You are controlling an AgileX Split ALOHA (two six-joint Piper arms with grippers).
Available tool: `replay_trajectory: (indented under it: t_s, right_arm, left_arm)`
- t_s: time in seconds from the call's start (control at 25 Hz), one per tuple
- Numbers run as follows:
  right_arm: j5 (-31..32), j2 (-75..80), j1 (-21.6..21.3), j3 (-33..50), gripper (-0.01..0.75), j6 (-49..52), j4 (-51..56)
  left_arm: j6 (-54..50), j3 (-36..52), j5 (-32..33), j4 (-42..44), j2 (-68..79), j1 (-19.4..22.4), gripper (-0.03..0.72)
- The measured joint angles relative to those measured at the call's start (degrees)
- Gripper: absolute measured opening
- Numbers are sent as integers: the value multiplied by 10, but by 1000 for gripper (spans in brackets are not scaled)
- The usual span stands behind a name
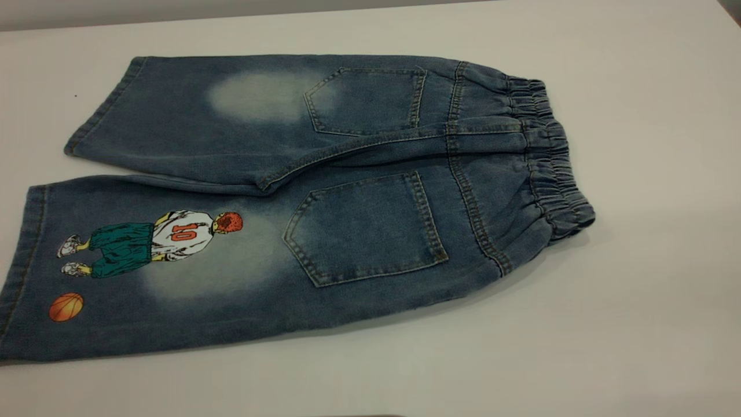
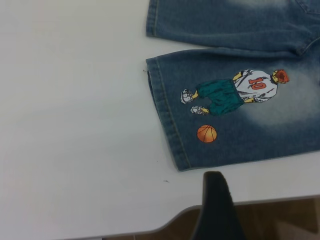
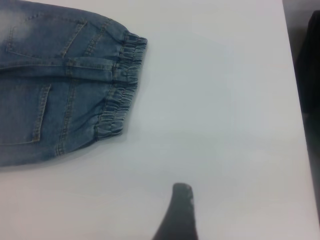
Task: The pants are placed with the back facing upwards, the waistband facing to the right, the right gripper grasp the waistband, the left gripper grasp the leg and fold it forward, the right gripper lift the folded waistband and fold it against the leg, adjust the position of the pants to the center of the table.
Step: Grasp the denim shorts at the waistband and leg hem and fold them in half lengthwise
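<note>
The pants (image 1: 347, 191) lie flat on the white table (image 1: 637, 289), back pockets up, with the elastic waistband (image 1: 550, 156) pointing right. The printed leg (image 1: 150, 260), with the number-10 player and an orange ball, is the nearer one; the plain leg (image 1: 231, 116) lies behind it. Neither gripper appears in the exterior view. In the left wrist view, a black part of my left gripper (image 2: 215, 205) hangs over the table's edge, apart from the printed leg's hem (image 2: 167, 125). In the right wrist view, my right gripper (image 3: 180, 210) is over bare table, apart from the waistband (image 3: 122, 85).
The table's rounded front edge (image 2: 150, 227) shows in the left wrist view, with brown floor below. A dark object (image 3: 310, 75) stands past the table's side edge in the right wrist view. Bare tabletop surrounds the pants on the right and in front.
</note>
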Motion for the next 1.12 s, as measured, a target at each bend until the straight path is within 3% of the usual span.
replay_trajectory:
  t_s: [1.12]
  right_arm:
    - [0,0,0,0,580,0,0]
  left_arm:
    - [0,0,0,0,0,0,451]
